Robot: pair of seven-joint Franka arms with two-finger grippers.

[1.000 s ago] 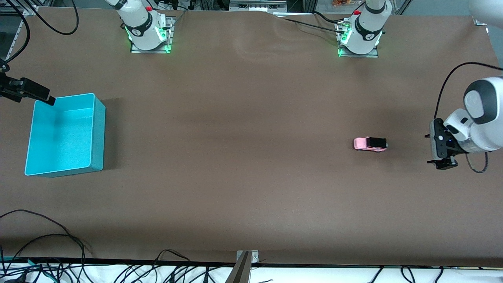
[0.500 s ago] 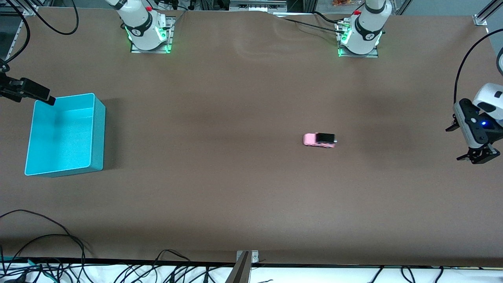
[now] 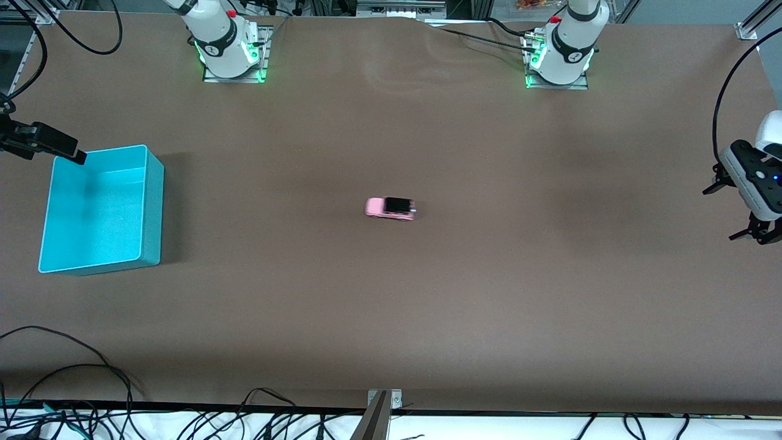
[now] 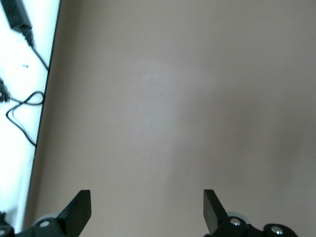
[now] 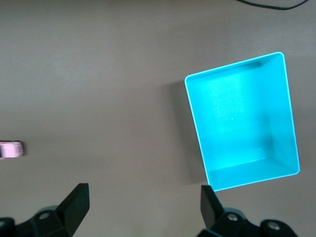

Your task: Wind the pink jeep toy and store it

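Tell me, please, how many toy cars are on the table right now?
1. The pink jeep toy stands on the open table near its middle, well clear of the teal bin at the right arm's end. None appears hidden.

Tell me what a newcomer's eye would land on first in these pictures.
First, the pink jeep toy, alone on the brown table near its middle, with nothing touching it. Next, the bright teal bin at the right arm's end, with nothing in it. The right gripper hangs over the bin's rim with open jaws, and the left gripper is up over the left arm's end, also open.
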